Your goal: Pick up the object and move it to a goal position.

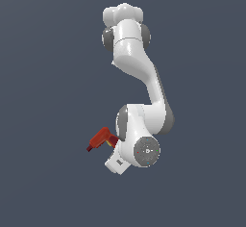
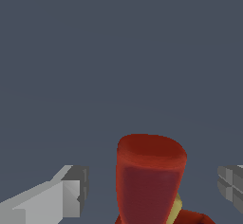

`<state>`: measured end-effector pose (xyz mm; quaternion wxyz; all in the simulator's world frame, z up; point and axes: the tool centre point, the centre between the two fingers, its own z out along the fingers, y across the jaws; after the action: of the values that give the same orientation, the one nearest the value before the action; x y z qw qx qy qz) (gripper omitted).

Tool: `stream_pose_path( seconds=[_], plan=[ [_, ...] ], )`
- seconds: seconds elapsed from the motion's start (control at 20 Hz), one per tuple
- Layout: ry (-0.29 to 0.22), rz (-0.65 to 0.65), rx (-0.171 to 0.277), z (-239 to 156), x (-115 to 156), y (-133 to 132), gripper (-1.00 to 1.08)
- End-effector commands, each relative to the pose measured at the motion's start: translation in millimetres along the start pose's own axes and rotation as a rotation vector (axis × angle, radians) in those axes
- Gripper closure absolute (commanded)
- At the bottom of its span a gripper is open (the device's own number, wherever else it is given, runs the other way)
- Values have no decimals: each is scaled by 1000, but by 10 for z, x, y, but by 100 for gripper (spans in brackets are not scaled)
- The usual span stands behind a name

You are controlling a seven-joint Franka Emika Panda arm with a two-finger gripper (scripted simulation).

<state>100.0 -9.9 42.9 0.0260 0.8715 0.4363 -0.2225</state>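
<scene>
Big white arm [image 1: 144, 86] fills the middle of the exterior view, running from a bulky joint cluster near the top centre down through a bend to a round wrist flange low in the frame, against a plain slate-grey backdrop. Under that flange, the white hand block pokes out toward the lower left.

And there's the drill [image 1: 100, 139], red, sticking out on the exterior view's left of the wrist, low centre-left of the frame, dark tip pointing down-left, a sliver of yellow right up against the white body.

On the wrist camera the drill [image 2: 149, 180] looms large at bottom centre, a fat red barrel end-on, yellow patch peeking at its lower right edge. The gripper [image 2: 154, 190] has its fingers [image 2: 71, 192] spread wide, one at lower left, one at the right edge, grey gaps showing between each pad and the red barrel. So it's wide open with the drill sitting between the fingers, not pinched here.
</scene>
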Motion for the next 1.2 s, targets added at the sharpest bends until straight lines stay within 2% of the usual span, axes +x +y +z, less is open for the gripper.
stream_pose_path(
  seconds=[0.0,0.55,0.6,1.15],
  plan=[
    [0,-1,0,54,0,-3,-100],
    [-1,-1,1,223,-2,5,-100],
    [-1,-1,1,223,-2,5,108],
    [-1,-1,1,222,0,5,108]
  ],
)
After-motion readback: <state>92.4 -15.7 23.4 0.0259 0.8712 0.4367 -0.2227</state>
